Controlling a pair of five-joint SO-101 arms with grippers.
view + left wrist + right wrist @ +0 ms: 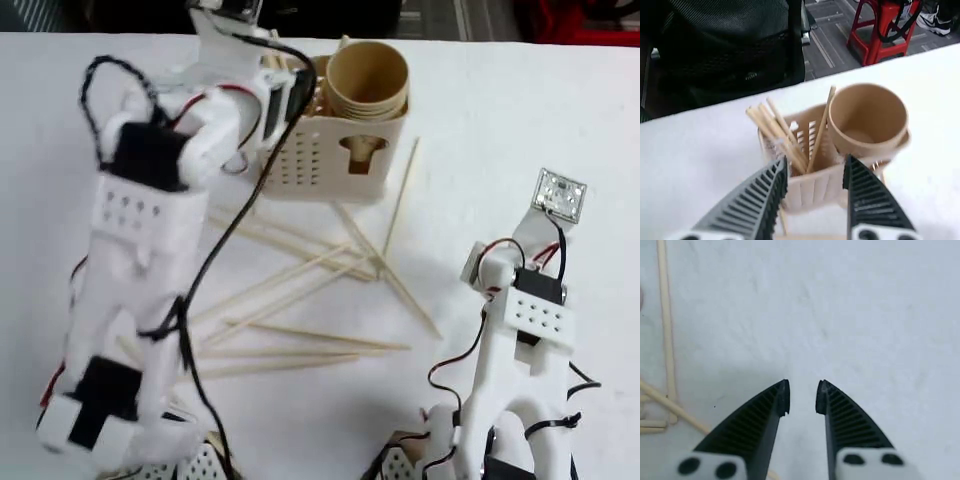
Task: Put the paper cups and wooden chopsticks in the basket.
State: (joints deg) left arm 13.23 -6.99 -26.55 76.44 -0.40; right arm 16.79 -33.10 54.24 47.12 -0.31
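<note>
A white perforated basket [340,150] stands at the table's far middle and holds stacked paper cups [368,78]. Several wooden chopsticks [300,290] lie scattered on the table in front of it. In the left wrist view my left gripper [815,172] hangs open just above the basket [812,187], with nothing between its fingers. A bundle of chopsticks [780,132] stands in the basket beside the cup [867,117]. My right gripper [802,397] is open over bare table, with loose chopsticks [665,330] off to one side.
The left arm [150,220] stretches from the near left edge up to the basket. The right arm [525,320] stands at the near right. Beyond the far table edge are a black chair [725,45] and a red stool [880,30].
</note>
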